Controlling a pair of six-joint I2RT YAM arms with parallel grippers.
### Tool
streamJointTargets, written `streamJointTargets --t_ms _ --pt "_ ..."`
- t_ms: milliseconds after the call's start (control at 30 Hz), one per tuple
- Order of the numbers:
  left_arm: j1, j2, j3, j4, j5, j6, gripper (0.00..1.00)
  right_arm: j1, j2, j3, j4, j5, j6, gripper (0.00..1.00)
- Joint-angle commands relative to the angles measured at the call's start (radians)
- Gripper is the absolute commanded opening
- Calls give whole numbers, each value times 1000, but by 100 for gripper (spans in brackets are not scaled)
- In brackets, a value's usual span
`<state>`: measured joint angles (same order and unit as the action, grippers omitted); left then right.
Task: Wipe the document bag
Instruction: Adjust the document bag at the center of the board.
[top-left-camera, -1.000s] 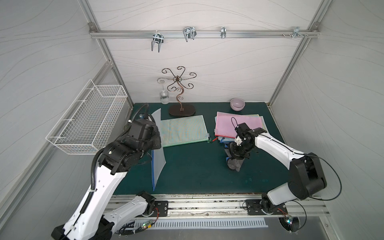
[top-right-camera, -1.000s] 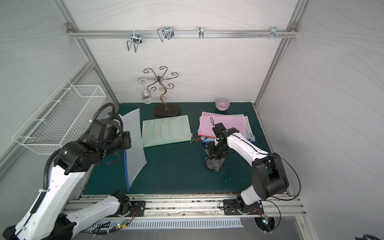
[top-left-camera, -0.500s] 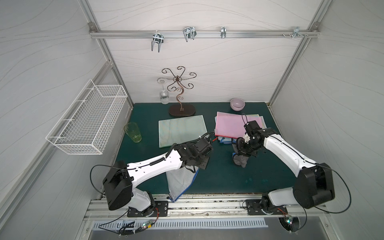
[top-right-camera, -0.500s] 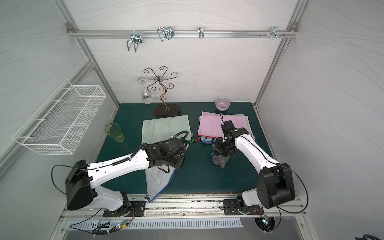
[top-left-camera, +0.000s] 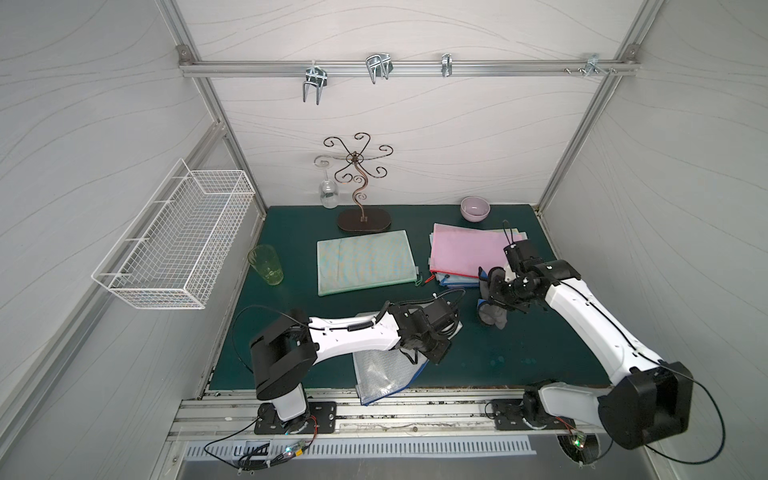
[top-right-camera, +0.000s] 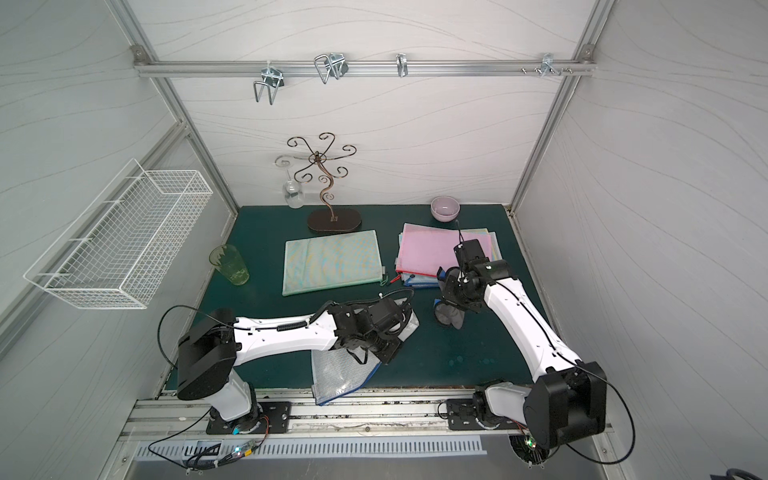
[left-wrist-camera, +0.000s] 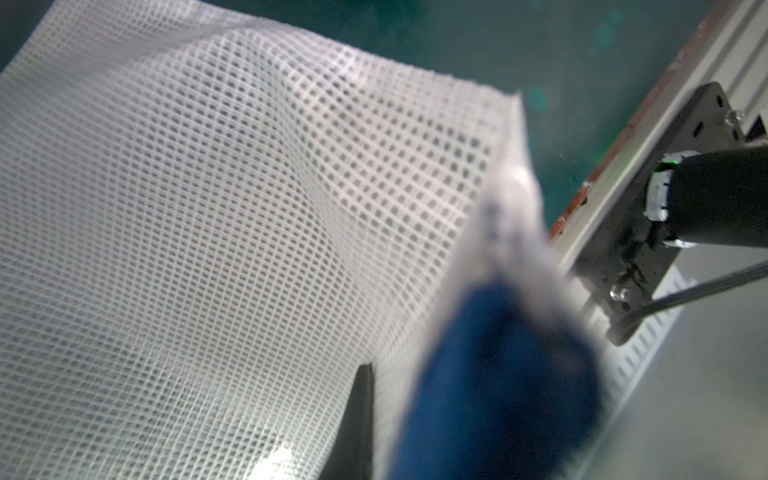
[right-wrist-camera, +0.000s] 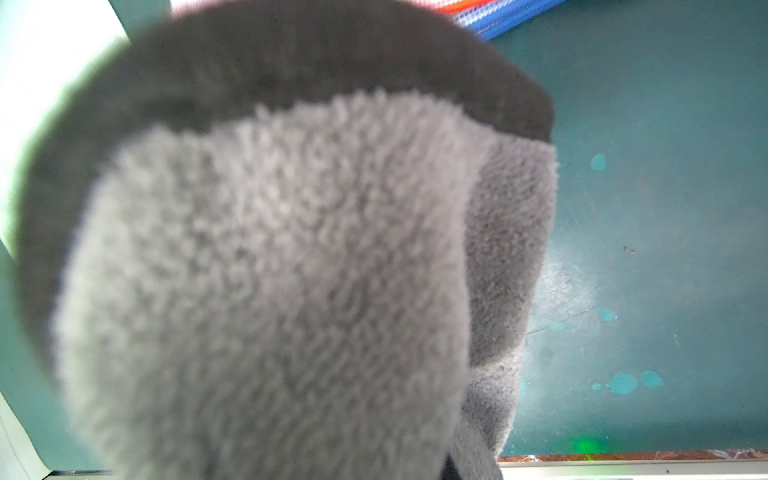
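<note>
A white mesh document bag (top-left-camera: 382, 376) with a blue zipper edge lies slanted at the table's front middle, its lower corner over the front rail. My left gripper (top-left-camera: 430, 353) is shut on its upper part. The mesh (left-wrist-camera: 208, 208) fills the left wrist view, with one dark fingertip (left-wrist-camera: 358, 415) pressed against it and the blurred blue edge beside it. My right gripper (top-left-camera: 495, 305) is shut on a grey fluffy cloth (top-left-camera: 492, 319) that hangs down to the mat, right of the bag and apart from it. The cloth (right-wrist-camera: 270, 249) hides the right fingers.
A light green bag (top-left-camera: 365, 262) lies flat mid-table. A pink-topped stack of bags (top-left-camera: 465, 253) is behind the right gripper. A green cup (top-left-camera: 266, 266) stands at the left, a lilac bowl (top-left-camera: 475, 208) and a scroll stand (top-left-camera: 362, 195) at the back. A wire basket (top-left-camera: 178, 245) hangs on the left wall.
My left arm came down from high on the left to the front middle, bringing the document bag from hanging upright to slanting on the table. The right gripper with the cloth shifted slightly right.
</note>
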<state>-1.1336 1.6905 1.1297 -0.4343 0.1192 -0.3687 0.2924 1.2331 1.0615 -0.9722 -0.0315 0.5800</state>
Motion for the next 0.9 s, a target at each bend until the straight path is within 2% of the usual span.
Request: streamJointTargets --t_ms 0,167,367,567,700,767,833,867 --pt "-3 6 46 45 22 40 0 -6 -32 24 -31 28 14 0" --pt "-5 33 52 70 27 50 0 -6 -62 13 -12 22 12 0" --pt "-5 59 49 76 22 60 28 -6 -77 4 -18 10 13 0" --pt "-5 26 35 80 0 51 39 -6 -99 8 -18 20 10 0" --pt "-1 -42 6 59 -73 -5 40 2 -94 20 -3 0 -5 0" --pt "28 -85 -21 27 -98 -73 38 28 -71 38 0 -8 -22 0" --pt "72 -138 -73 15 -98 -145 31 75 -37 63 8 -20 -43 0" --pt "96 -167 -108 13 -95 -182 23 107 -11 80 12 -22 -54 0"
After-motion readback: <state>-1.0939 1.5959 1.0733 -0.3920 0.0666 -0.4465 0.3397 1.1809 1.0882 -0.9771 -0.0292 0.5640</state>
